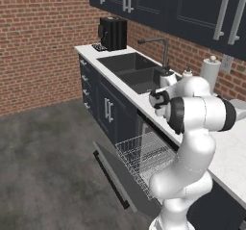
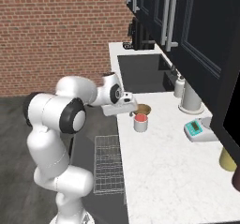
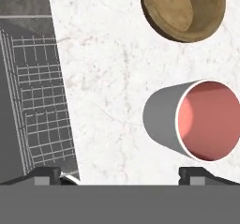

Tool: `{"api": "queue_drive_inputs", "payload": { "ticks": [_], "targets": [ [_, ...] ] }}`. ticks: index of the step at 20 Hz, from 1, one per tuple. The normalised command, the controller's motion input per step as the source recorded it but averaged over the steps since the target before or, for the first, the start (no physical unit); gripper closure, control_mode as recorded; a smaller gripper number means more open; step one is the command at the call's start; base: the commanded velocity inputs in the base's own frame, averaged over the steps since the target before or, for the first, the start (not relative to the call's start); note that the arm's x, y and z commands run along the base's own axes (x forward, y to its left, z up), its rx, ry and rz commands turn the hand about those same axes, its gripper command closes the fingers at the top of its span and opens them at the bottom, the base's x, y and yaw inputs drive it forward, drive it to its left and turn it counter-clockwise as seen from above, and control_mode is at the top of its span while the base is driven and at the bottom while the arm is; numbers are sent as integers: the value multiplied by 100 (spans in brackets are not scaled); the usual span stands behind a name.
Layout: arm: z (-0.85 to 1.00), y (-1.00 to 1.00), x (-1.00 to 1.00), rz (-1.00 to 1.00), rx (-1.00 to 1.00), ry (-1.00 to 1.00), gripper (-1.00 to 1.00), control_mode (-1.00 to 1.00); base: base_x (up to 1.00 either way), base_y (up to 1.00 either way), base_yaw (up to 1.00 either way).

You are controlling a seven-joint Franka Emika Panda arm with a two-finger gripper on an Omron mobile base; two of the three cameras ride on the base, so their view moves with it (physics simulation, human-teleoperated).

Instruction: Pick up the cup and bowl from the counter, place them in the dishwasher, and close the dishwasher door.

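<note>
The cup (image 3: 197,120) is white with a pink-red inside and stands on the white counter (image 3: 103,78). The brown bowl (image 3: 185,10) sits just beyond it. In the right base view the cup (image 2: 140,123) and the bowl (image 2: 142,109) stand close together near the counter's front edge. My gripper (image 2: 123,109) hovers just left of them, over that edge. It is open with nothing between its fingertips (image 3: 47,174); the cup lies off to one side of the gap. The dishwasher door (image 1: 115,171) hangs open, and the wire rack (image 1: 144,157) is pulled out below the counter.
A dark sink (image 1: 134,70) with a tap lies further along the counter, and a black coffee machine (image 1: 113,31) stands at its far end. A paper towel roll (image 2: 191,96), a soap bottle (image 2: 179,86), a teal scale (image 2: 194,128) and a yellow jar (image 2: 228,160) stand near the wall.
</note>
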Motion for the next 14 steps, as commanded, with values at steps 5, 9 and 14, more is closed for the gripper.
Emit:
{"api": "queue_drive_inputs", "payload": {
  "ticks": [5,9,14],
  "targets": [
    [0,-44,17,2,0,6,-100,-100,0,0,0],
    [-9,-24,15,2,0,2,-100,-100,0,0,0],
    [-17,-10,32,1,0,0,-100,-100,0,0,0]
  ]
}}
